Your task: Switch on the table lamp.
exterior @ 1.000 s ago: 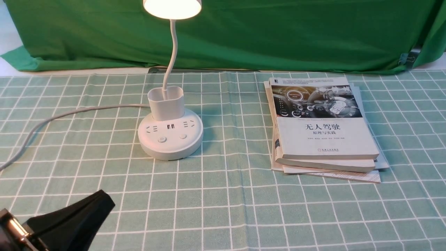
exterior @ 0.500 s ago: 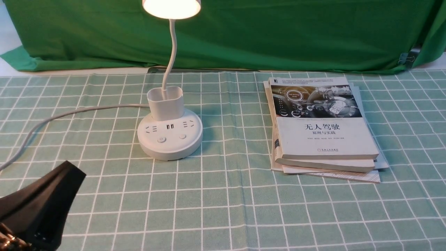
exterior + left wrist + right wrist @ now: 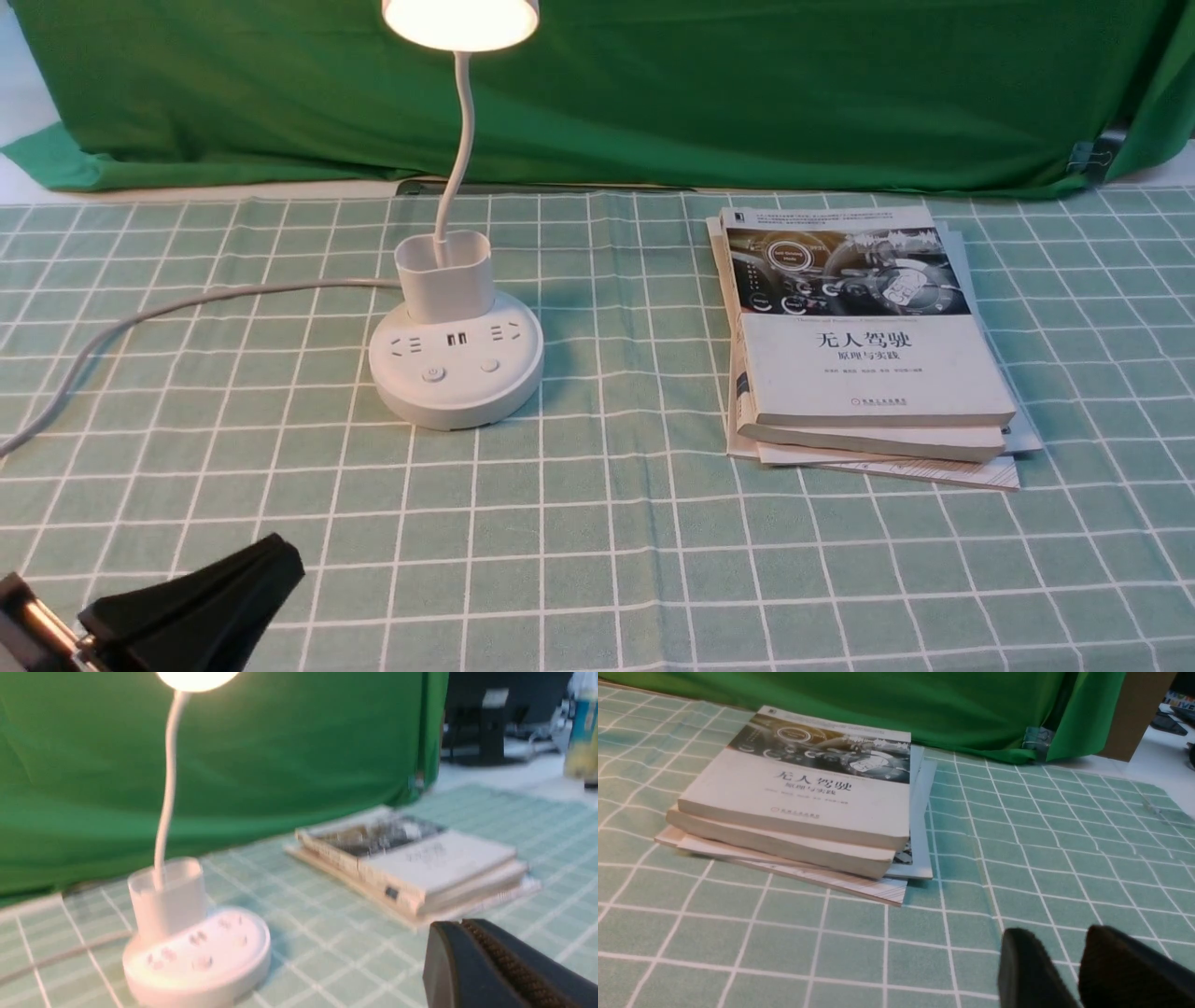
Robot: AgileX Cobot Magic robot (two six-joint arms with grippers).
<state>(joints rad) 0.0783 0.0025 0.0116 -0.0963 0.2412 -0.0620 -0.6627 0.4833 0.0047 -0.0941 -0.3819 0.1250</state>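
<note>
**Lamp lit, left gripper low and clear of it**

The table lamp (image 3: 456, 373) stands on the left half of the checked tablecloth (image 3: 616, 560), upright. Its round base (image 3: 456, 387) lies flat, with sockets, USB ports and two buttons facing the camera. The cup holder (image 3: 444, 277) sits at the back of the base. The thin neck (image 3: 461, 140) rises from it to the head (image 3: 460, 21), which glows warm white at the top edge of the front view, partly cropped. A pale cord (image 3: 140, 317) runs from the base off to the robot's left.

The left gripper (image 3: 278, 560) is in the near left corner of the front view, well apart from the lamp, tip aimed roughly toward it. In the left wrist view (blurred) the fingers (image 3: 444, 961) look pressed together, nothing between them.

The right gripper (image 3: 1059, 940) shows only in its own wrist view – the jaws stand a little apart, empty, low over the cloth near the stack of books (image 3: 864, 345). The books lie right of the lamp, not touching it. A green backdrop (image 3: 747, 93) hangs behind.
</note>
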